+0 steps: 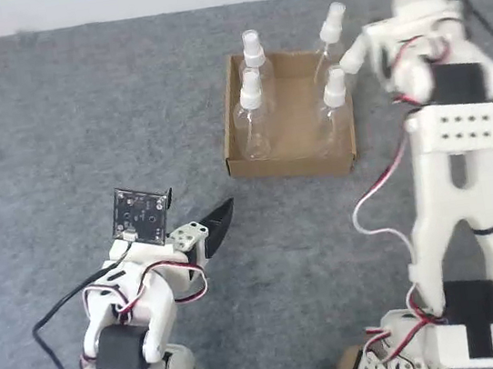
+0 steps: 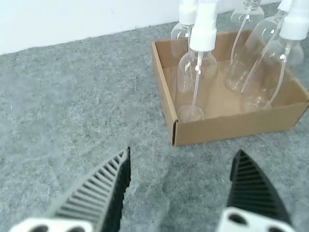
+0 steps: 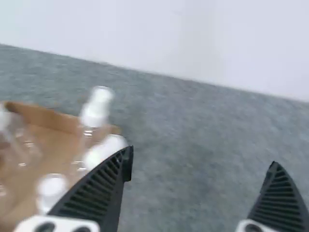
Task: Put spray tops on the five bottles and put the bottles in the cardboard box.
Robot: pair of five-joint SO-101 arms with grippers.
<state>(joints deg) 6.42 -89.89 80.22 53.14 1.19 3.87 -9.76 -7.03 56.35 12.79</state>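
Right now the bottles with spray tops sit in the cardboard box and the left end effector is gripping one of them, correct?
No. The bottles sit in the cardboard box, but the left end effector grips none: the left wrist view shows it open and empty, short of the box.

I see the cardboard box (image 1: 291,162) lying flat on the grey mat (image 1: 82,125), shallow, brown and open on top. Clear plastic bottles (image 1: 254,126) stand inside it, each one I can make out capped with a white spray top (image 1: 250,85). Two are along its left wall and three along its right. I count five.
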